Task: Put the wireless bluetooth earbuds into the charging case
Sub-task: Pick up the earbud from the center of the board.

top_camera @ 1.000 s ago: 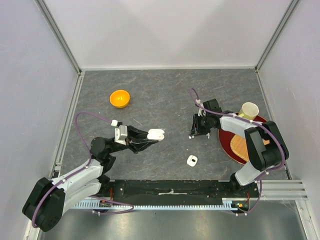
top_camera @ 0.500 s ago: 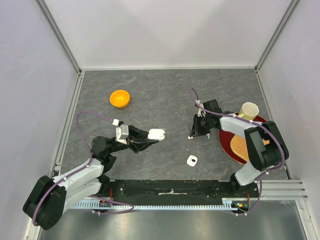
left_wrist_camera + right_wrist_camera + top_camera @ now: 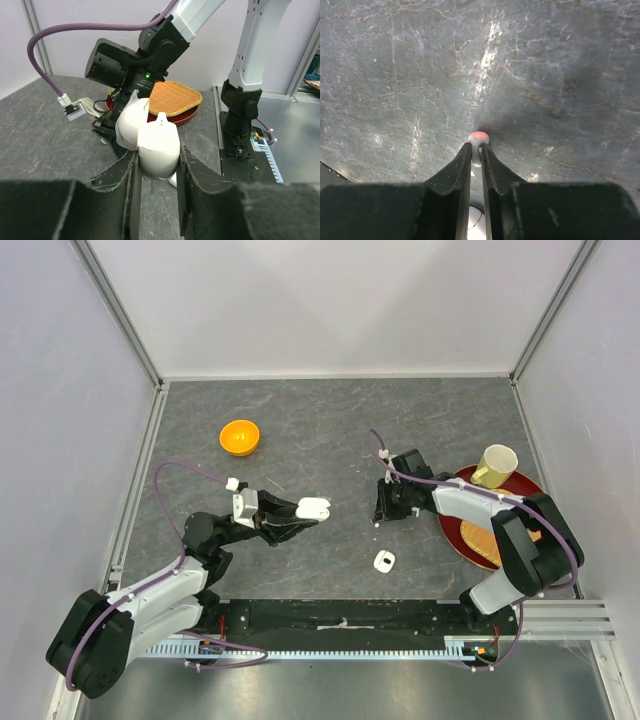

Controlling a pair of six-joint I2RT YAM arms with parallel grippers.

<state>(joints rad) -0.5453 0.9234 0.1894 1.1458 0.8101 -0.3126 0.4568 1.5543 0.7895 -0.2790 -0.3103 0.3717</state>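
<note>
The right gripper's [image 3: 476, 152] jaws pinch a tiny glossy white plastic earbud [image 3: 478, 139] with a reddish tip, close to the dark grey stone-patterned table [image 3: 545, 60]. The left gripper [image 3: 157, 159] is clamped on a small rounded white plastic charging case [image 3: 159, 142], its lid hinged open, held well apart from the earbud. Nearer the arm bases, between the two arms, lies another small white item [image 3: 384, 561]. A round red plate [image 3: 450, 535] sits beside the right arm.
</note>
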